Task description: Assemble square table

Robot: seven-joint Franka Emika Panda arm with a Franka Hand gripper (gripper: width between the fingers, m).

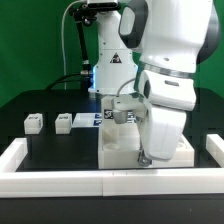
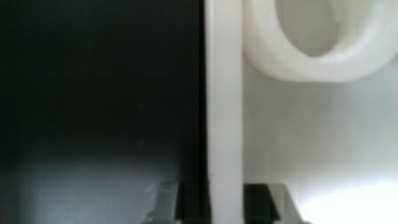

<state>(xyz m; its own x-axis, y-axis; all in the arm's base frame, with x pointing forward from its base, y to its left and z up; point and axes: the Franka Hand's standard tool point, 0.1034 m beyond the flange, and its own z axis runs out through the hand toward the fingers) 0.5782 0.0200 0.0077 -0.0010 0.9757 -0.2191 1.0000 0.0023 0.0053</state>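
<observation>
The square table's white slab lies just behind the front border wall, right of the middle in the exterior view. My gripper reaches down at its near edge. In the wrist view the slab's thin white edge runs straight between my two dark fingers, which are shut on it. A round socket ring shows on the slab's face. Two white tagged legs lie on the black table at the exterior view's left. Another tagged white block sits by the slab's far edge.
The low white border wall runs along the front, with a raised end at the exterior view's left. The marker board lies between the legs and the slab. The arm's white body fills the upper right.
</observation>
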